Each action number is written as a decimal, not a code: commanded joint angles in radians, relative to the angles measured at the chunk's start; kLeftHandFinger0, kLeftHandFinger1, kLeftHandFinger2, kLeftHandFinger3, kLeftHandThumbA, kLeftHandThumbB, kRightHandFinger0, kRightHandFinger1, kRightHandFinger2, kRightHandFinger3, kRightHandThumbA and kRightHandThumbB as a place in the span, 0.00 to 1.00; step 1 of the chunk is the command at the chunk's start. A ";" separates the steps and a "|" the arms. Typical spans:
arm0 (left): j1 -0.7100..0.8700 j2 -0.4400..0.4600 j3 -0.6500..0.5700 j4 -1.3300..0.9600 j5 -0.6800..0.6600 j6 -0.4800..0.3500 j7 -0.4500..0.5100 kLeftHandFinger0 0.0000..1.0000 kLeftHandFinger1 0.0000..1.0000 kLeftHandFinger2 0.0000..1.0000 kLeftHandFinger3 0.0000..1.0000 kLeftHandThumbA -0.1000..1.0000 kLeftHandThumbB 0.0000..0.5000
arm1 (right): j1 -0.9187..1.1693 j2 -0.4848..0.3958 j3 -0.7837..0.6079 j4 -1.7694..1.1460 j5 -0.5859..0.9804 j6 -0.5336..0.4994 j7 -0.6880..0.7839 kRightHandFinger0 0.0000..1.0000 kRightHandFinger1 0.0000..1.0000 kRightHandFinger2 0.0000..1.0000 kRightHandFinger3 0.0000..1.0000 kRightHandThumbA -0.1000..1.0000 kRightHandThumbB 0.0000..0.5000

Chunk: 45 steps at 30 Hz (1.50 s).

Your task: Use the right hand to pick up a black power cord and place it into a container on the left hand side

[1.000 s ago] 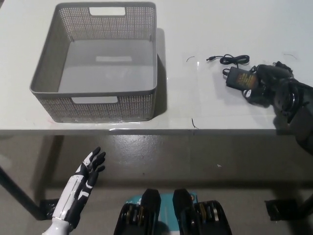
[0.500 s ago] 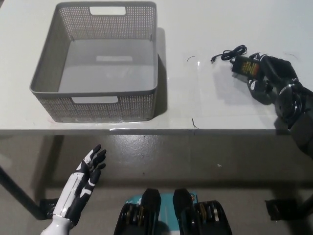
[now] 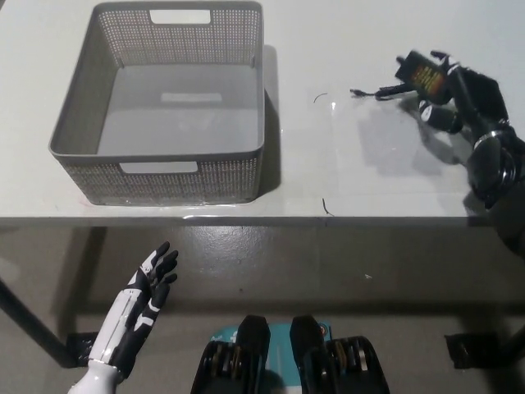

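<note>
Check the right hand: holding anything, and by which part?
Yes: the right hand grips the black power cord by its adapter brick; the thin cable trails left. The left hand holds nothing.

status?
Right hand shut on power adapter, cord trailing. Left hand open, held still in front of table. Basket empty, path clear.

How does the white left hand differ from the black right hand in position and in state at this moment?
The white left hand is held in front of the table edge at the lower left, over the floor, while the black right hand is above the white table at the right. The left hand is open and holds nothing; the right hand is shut on the black power cord, whose thin cable trails leftward. Both hands are apart from the grey perforated basket.
</note>
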 commanded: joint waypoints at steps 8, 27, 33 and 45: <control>-0.006 0.019 0.000 -0.024 -0.003 -0.015 -0.017 0.98 1.00 1.00 1.00 0.89 0.41 | -0.140 -0.057 -0.103 -0.229 0.065 -0.040 -0.080 0.00 0.41 0.78 0.89 0.00 0.28; 0.015 0.023 0.003 -0.026 -0.002 -0.008 -0.014 0.94 1.00 1.00 1.00 0.91 0.43 | -0.158 0.069 -0.106 -0.474 0.050 0.021 -0.022 0.00 0.43 0.80 0.88 0.00 0.38; 0.016 0.023 0.001 -0.019 0.004 -0.013 -0.014 0.95 1.00 1.00 1.00 0.94 0.43 | -0.190 0.183 -0.095 -0.471 0.049 0.030 -0.027 0.00 0.43 0.79 0.88 0.00 0.30; 0.011 0.031 -0.006 -0.017 0.012 -0.010 -0.020 0.99 1.00 1.00 1.00 0.95 0.45 | -0.273 0.393 -0.047 -0.340 0.031 0.016 -0.086 0.00 0.39 0.74 0.83 0.00 0.39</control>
